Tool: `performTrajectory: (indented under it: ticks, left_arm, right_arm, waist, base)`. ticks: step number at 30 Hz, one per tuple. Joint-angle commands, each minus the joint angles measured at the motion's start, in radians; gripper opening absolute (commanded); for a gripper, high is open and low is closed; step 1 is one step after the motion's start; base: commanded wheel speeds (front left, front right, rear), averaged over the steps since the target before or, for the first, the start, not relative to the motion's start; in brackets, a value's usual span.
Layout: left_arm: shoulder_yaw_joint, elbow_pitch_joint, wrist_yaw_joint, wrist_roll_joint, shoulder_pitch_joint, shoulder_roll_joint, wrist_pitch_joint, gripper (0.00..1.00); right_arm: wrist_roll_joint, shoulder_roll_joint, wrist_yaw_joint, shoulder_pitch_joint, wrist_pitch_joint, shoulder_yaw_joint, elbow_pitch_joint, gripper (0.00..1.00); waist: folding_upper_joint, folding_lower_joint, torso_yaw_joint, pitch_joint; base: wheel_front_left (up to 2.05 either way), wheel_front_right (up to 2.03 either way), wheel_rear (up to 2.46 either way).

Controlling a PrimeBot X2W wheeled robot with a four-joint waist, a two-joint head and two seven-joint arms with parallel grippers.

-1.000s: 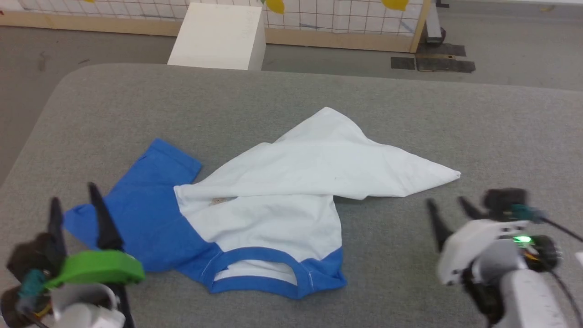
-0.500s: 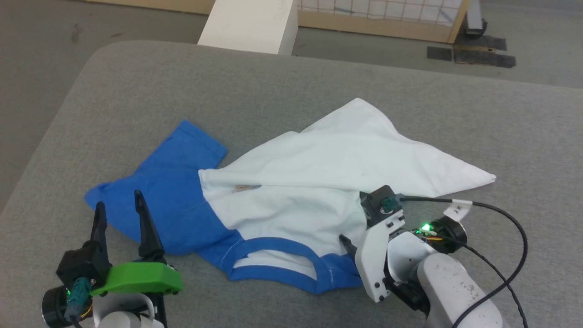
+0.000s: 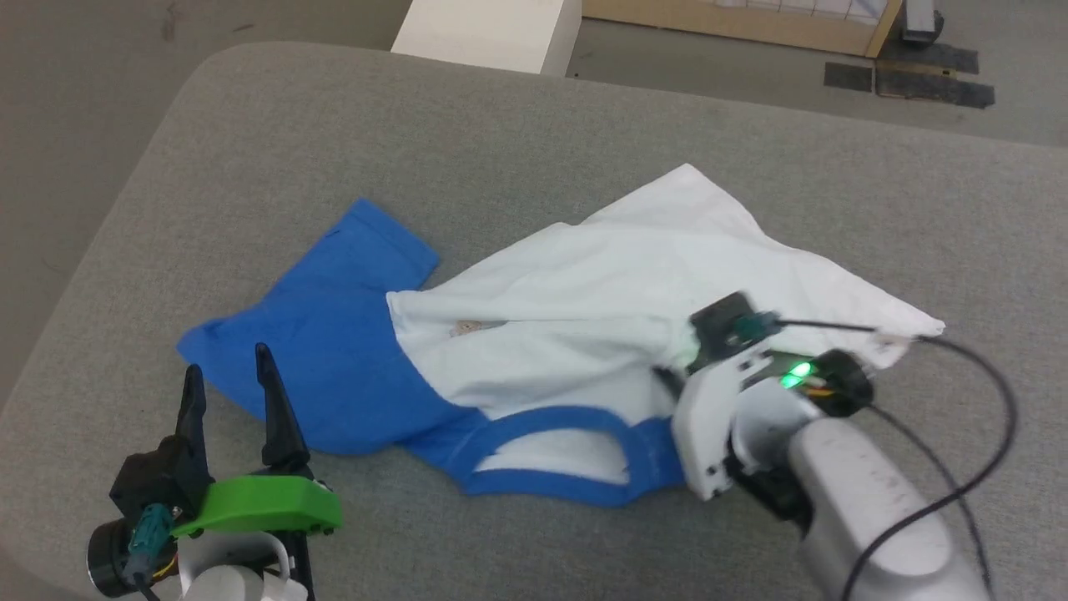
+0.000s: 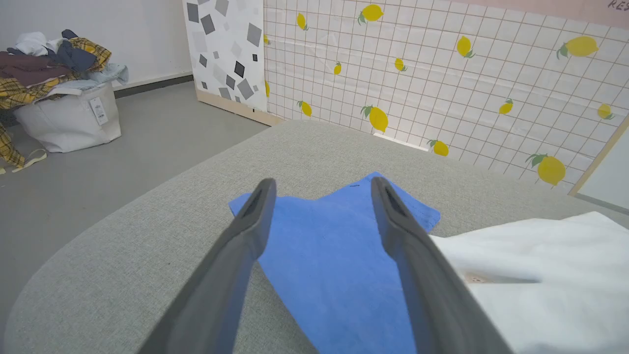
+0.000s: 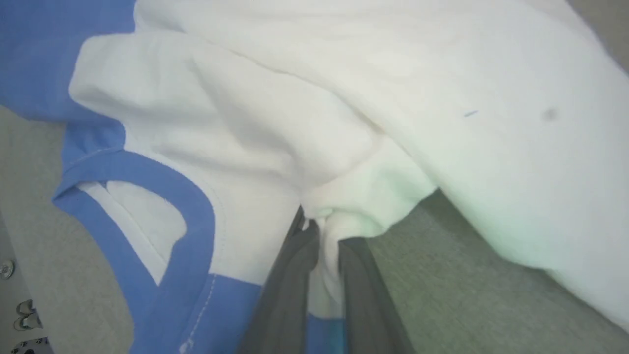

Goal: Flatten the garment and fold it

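Observation:
The garment (image 3: 576, 309), a white T-shirt with royal-blue sleeves and neck trim, lies crumpled on the grey padded table (image 3: 501, 133), its body folded over itself and the collar toward me. My right gripper (image 3: 667, 380) sits at the shirt's near right side, shut on a bunch of white cloth; the right wrist view has the garment (image 5: 314, 147) pinched between the fingers (image 5: 295, 265). My left gripper (image 3: 229, 380) stands open just short of the blue sleeve at the lower left. In the left wrist view the garment (image 4: 334, 250) lies beyond the spread left gripper (image 4: 322, 184), nothing between its fingers.
A white box (image 3: 492, 29) stands on the floor beyond the table's far edge. A lemon-patterned tiled panel (image 4: 442, 73) stands beyond the far edge too, and a basket heaped with clothes (image 4: 59, 98) is off the table to the left. The table's rounded left corner (image 3: 192, 83) is close to the sleeve.
The head camera has tilted and shifted. My right gripper moved left onto the shirt's near right side and shut on the white cloth. The left gripper stays open near the sleeve.

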Motion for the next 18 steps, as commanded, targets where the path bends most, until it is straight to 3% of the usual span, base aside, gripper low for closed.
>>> performTrajectory:
  ticks: [1,10,14,18]
  left_arm:
    - [0.007,0.003,-0.009,0.011,-0.016,-0.005,-0.004,1.0]
    - [0.025,0.015,-0.031,0.021,-0.011,-0.01,-0.004,1.0]
    - [0.016,0.026,-0.038,0.016,-0.023,-0.011,-0.004,1.0]
    - [0.005,0.037,-0.043,0.007,-0.035,-0.012,-0.005,1.0]
  right_arm:
    - [0.014,-0.035,-0.002,0.004,-0.011,-0.032,-0.037,0.0]
    - [-0.057,-0.234,-0.002,0.079,0.114,-0.391,-0.299,0.0]
    - [-0.122,-0.236,-0.002,0.122,0.167,-0.539,-0.333,0.0]
    - [-0.134,-0.178,-0.002,0.195,0.22,-0.562,-0.301,0.0]
  waist:
    - [0.0,0.0,-0.018,-0.018]
    - [0.0,0.0,-0.081,-0.045]
    - [0.0,0.0,-0.092,-0.04]
    - [0.0,0.0,-0.097,-0.035]
  base:
    - [0.0,0.0,0.0]
    - [0.0,0.0,0.0]
    - [0.0,0.0,0.0]
    - [0.0,0.0,0.0]
